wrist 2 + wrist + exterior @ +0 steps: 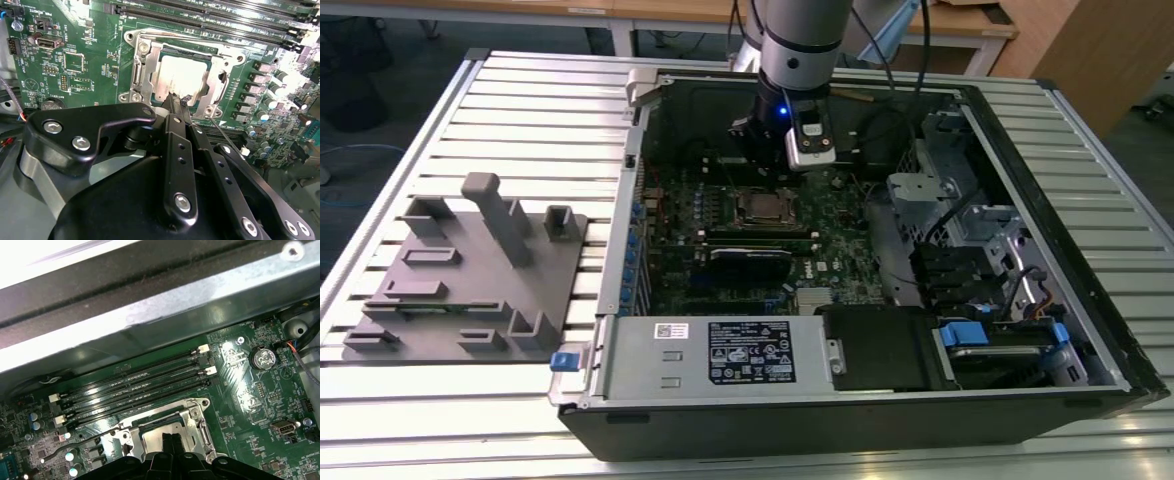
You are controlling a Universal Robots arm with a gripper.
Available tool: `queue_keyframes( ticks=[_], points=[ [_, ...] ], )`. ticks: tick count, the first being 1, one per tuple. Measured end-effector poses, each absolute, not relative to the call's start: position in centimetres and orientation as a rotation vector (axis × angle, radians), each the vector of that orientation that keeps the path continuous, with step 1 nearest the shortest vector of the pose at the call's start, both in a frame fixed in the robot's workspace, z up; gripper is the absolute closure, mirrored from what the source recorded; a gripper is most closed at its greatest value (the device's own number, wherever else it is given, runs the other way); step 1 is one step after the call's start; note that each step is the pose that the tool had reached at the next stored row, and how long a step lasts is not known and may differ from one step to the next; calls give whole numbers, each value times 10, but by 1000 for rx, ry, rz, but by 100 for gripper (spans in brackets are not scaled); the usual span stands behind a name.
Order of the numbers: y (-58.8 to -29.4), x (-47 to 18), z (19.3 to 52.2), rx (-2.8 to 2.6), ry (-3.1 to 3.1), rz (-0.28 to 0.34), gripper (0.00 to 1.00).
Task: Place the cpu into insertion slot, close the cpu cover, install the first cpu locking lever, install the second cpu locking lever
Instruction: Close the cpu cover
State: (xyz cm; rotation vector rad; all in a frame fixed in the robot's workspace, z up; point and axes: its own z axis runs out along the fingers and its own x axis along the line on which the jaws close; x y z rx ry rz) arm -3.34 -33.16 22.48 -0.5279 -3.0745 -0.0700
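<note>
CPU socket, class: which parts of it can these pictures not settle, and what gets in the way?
Second wrist view: the pincer hides the near edge of the cpu.
First wrist view: the pincer covers part of the insertion slot.
Exterior view: the cpu cover is too small to judge its latching.

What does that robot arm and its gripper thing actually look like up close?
The arm is a silver-grey tube with a dark band, a blue light and black cables alongside. The gripper is matte black: flat linked bars with silver screws and small holes, narrowing to slim tips.
</note>
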Motion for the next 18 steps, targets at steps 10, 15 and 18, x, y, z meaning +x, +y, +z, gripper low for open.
queue_keyframes(
  ticks=[10, 15, 18],
  points=[
    [-332, -38, 222, -528, -3074, -69, 90],
    [-332, -38, 222, -528, -3074, -69, 90],
    [-332, -38, 222, -519, -3076, -69, 90]
  ],
)
